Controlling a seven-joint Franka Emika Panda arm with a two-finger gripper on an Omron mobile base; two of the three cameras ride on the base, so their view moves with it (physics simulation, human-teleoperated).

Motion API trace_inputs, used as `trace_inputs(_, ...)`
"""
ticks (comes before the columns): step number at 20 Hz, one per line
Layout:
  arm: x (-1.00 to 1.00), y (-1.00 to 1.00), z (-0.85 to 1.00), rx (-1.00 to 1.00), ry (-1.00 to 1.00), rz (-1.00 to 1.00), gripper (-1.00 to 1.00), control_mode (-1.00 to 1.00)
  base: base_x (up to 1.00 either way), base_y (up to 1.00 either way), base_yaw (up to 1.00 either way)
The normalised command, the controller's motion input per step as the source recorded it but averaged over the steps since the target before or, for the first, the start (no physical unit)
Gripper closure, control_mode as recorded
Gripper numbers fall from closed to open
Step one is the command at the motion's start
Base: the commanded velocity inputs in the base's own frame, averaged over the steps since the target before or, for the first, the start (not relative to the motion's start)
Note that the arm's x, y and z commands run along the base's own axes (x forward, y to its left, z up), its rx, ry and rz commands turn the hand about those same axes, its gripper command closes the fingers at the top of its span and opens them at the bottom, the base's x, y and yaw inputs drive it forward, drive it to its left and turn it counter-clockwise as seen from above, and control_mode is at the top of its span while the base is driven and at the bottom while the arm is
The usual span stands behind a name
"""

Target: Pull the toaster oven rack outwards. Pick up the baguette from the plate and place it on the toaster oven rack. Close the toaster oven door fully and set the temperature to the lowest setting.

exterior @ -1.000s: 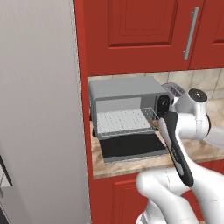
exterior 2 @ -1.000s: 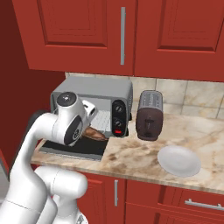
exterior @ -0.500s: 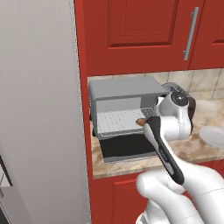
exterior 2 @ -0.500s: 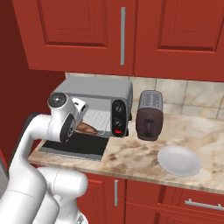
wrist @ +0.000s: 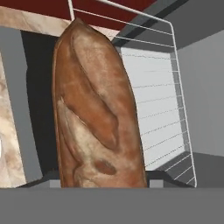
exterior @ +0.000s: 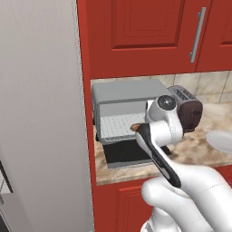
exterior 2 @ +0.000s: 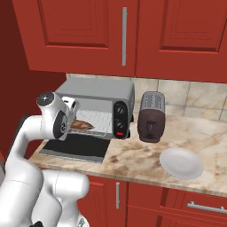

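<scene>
Since a second ago the arm has swung left across both base views, carrying the baguette from beside the knobs to the front of the open toaster oven. In the right base view the bread now pokes out from behind the wrist at left centre, hanging above the rack; whether it touches the wires is hard to tell.

The gripper is mostly hidden behind the wrist, but the hand view shows the baguette standing tall right in front of the camera, so the robot looks to have its jaws clamped on the loaf, partway open around its width.

The rack is pulled out over the dropped door; the plate sits bare at lower right.

What could go wrong: the loaf sits near the rack's front edge, so letting go now could roll it onto the door or the counter. A long loaf overhanging the rack could also jam the door when it shuts. Dropping it from height may bounce it off the wires.
</scene>
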Motion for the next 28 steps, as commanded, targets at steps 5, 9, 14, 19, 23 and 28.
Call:
trace_inputs(5,0.32,0.07,0.00,-0.09,0.00,0.12,1.00,-1.00,0.00,0.00,0.00)
trace_inputs(9,0.37,0.00,0.00,0.00,0.00,0.05,1.00,-1.00,0.00,0.00,0.00)
trace_inputs(14,0.30,0.02,0.00,0.00,0.00,0.00,1.00,-1.00,0.00,0.00,0.00)
trace_inputs(19,0.35,0.08,-0.04,0.00,0.02,0.00,1.00,-1.00,0.00,0.00,0.00)
trace_inputs(23,0.34,0.03,-0.18,0.00,0.00,0.00,1.00,-1.00,0.00,0.00,0.00)
trace_inputs(28,0.26,0.00,-0.28,0.00,0.01,0.00,1.00,-1.00,0.00,0.00,0.00)
